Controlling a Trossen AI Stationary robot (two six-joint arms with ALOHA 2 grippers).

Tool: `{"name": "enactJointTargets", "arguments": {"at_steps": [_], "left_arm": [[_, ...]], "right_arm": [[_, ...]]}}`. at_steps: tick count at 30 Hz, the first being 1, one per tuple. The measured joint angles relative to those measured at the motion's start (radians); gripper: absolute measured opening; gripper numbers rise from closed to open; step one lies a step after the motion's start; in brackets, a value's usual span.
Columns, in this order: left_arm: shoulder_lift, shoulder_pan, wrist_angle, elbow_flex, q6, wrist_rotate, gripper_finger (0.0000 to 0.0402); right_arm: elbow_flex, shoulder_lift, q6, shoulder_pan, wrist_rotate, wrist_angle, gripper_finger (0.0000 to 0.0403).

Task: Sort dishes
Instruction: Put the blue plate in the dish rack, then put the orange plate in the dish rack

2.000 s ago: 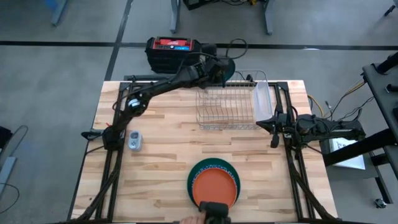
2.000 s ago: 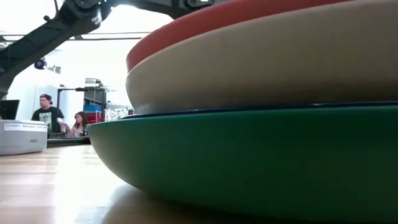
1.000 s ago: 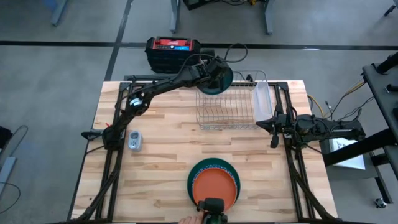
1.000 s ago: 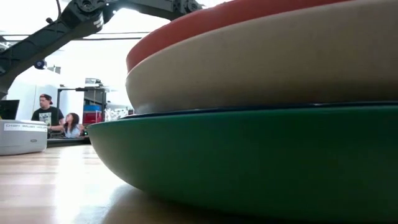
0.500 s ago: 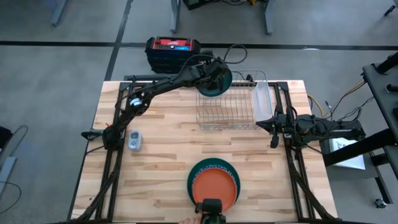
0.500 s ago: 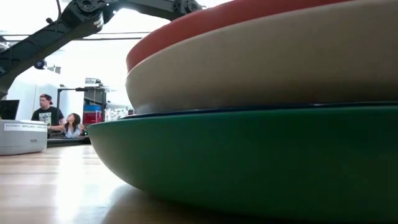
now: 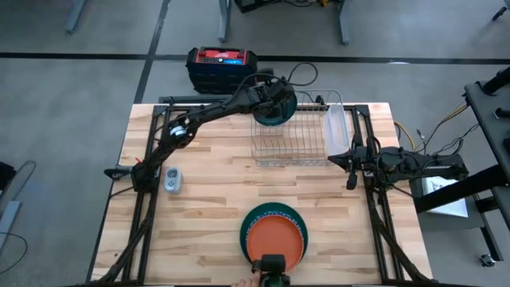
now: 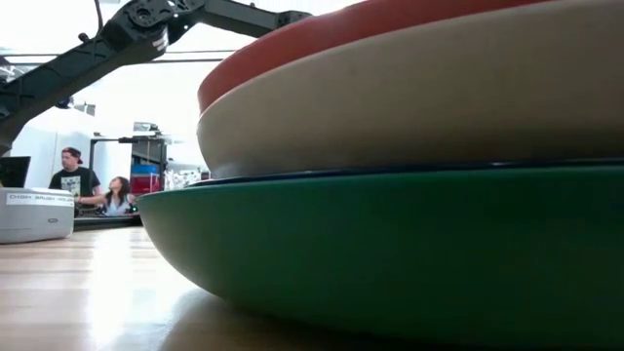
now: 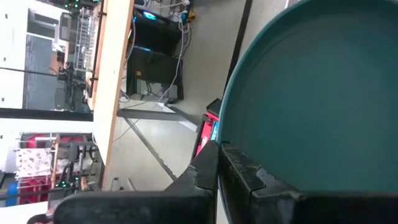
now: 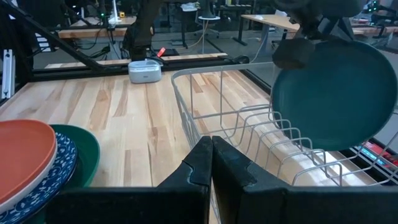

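Note:
My left gripper (image 7: 272, 99) is shut on a dark green plate (image 7: 280, 108) over the far left corner of the silver wire rack (image 7: 291, 132). The right wrist view shows the plate (image 10: 336, 93) standing nearly upright, its lower edge down at the rack's wires (image 10: 249, 140); whether it touches them cannot be told. The other dishes sit as a stack (image 7: 273, 234) at the near edge: an orange plate on top, a blue patterned one below, a dark green one on the table. My right gripper (image 7: 345, 160) waits shut at the rack's right. My left gripper pinches the dark green plate by its rim (image 9: 233, 134), one finger (image 9: 249, 174) on each face. In the right wrist view the fingers (image 10: 297, 51) come from above at the plate's upper edge. The plate hangs below them, nearly upright, clear of the table.
A clear plastic tray (image 7: 335, 127) stands along the rack's right side. A small white device (image 7: 172, 180) lies on the table's left part. A red and black box (image 7: 221, 59) sits on the floor beyond the far edge. People (image 8: 83, 185) sit in the room behind.
My left gripper has carried the dark green plate a little toward the near edge and down, from over the rack's far rim to just over its far left corner. The plate now stands more on edge. The stack and my right arm have kept still.

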Motion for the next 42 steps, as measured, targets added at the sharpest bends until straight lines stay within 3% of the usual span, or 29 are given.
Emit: {"name": "enactJointTargets", "arguments": {"at_steps": [5,24,42], "left_arm": [[0.000,-0.001,-0.001,0.000,-0.007,0.005,0.0018],[-0.001,-0.010,-0.012,0.003,-0.019,0.015,0.0157],[-0.053,-0.037,-0.049,0.005,0.004,-0.005,0.0171]], "right_arm": [[0.000,0.000,0.000,0.000,0.000,0.000,0.0000],[0.000,0.000,0.000,0.000,0.000,0.000,0.0000],[0.000,0.000,0.003,0.000,-0.009,0.001,0.0000]]}}
